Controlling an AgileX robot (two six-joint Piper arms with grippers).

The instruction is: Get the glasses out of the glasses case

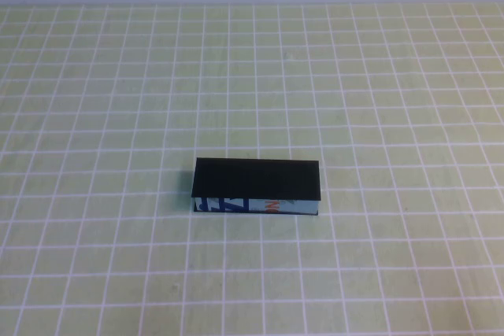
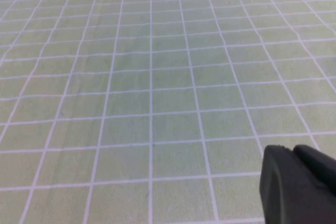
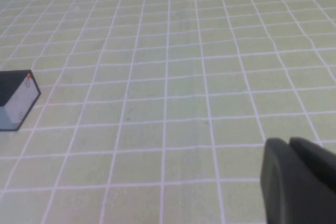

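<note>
black-lidded, blue-fronted rectangular glasses case [image 1: 257,186] – lid down, long axis 9-to-3 | right gripper [image 3: 299,182] nearer, jaws pressed together | left gripper [image 2: 296,184] – jaws pressed together

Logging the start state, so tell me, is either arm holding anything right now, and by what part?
Nothing is held. The glasses case lies closed on the table, untouched. The right gripper is shut on nothing, and the left gripper hangs over bare table.
</note>
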